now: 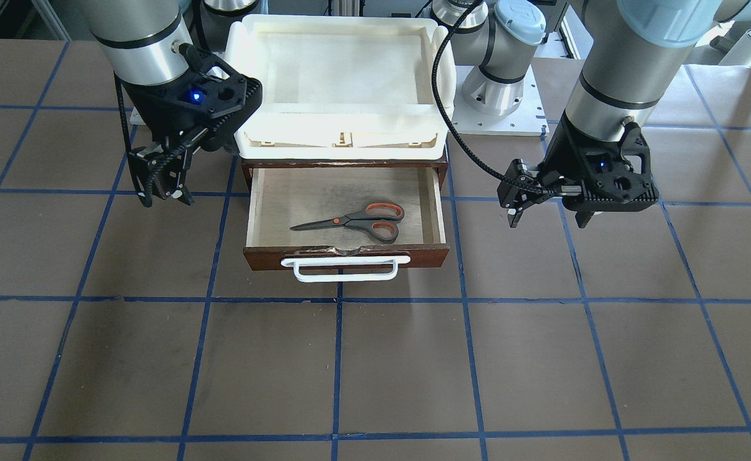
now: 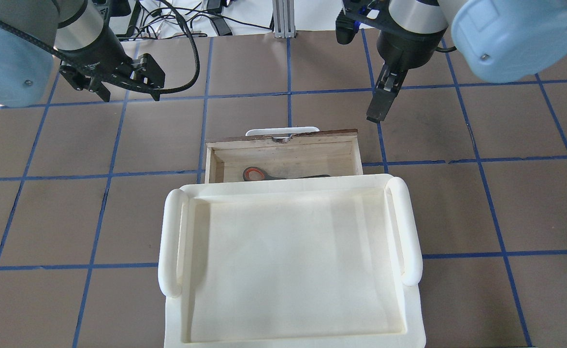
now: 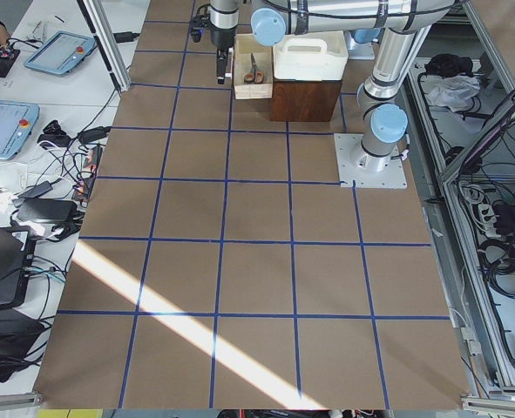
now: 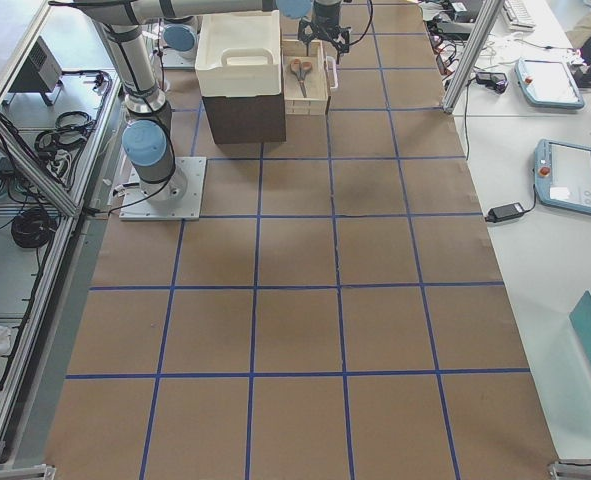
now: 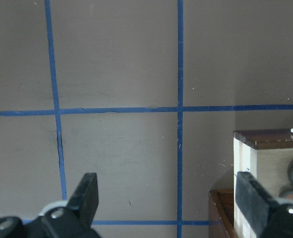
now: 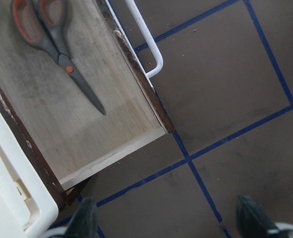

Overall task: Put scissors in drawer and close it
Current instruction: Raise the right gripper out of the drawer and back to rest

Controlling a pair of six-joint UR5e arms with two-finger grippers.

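The scissors [image 1: 356, 221] lie flat inside the open drawer [image 1: 349, 256], blades pointing toward my right arm's side. They also show in the overhead view [image 2: 264, 175] and the right wrist view [image 6: 52, 39]. The drawer is pulled out, its white wire handle [image 1: 343, 269] at the front. My right gripper [image 1: 164, 195] hangs open and empty beside the drawer's side, above the table; it also shows in its wrist view [image 6: 171, 218]. My left gripper [image 1: 548, 216] is open and empty on the drawer's other side, apart from it, and in its wrist view [image 5: 168, 198] the drawer corner [image 5: 265, 144] is at right.
A cream-white plastic tray [image 1: 343, 137] sits on the dark wood cabinet above the drawer and hides its rear part from overhead [image 2: 167, 241]. The brown table with blue tape grid [image 1: 375, 371] stretches in front of the drawer handle.
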